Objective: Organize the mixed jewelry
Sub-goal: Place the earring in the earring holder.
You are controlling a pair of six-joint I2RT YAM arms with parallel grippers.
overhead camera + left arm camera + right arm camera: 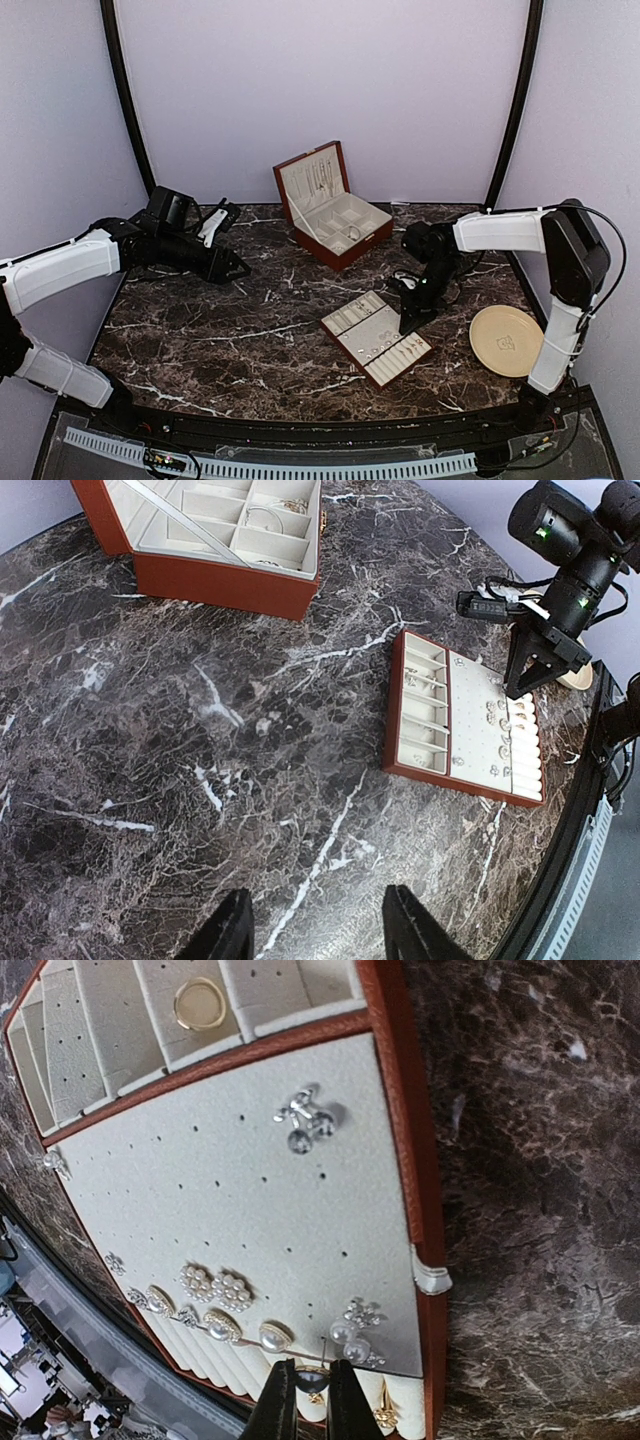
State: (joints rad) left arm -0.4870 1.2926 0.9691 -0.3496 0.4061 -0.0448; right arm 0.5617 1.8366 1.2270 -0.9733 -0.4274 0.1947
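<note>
A flat red-brown tray (pixel 352 345) with cream lining lies at the front centre of the table. In the right wrist view its cream pad (pixel 230 1190) carries tiny earrings: a silvery stud (pixel 305 1120), pearl cluster studs (pixel 215 1285), a double pearl stud (pixel 350 1337), and a gold ring (pixel 200 1003) in a slot. My right gripper (pixel 313 1385) hangs just over the pad's lower edge, shut on a dark pearl earring (pixel 311 1381) whose post points at the pad. My left gripper (pixel 315 920) is open and empty over bare marble at the left (pixel 235 268).
An open red-brown jewelry box (pixel 333 205) with chains in its lid stands at the back centre. A round beige plate (pixel 507 340) lies at the right front, beside the right arm. The tray's ring rolls (pixel 420 1400) hold gold pieces beside my right fingers.
</note>
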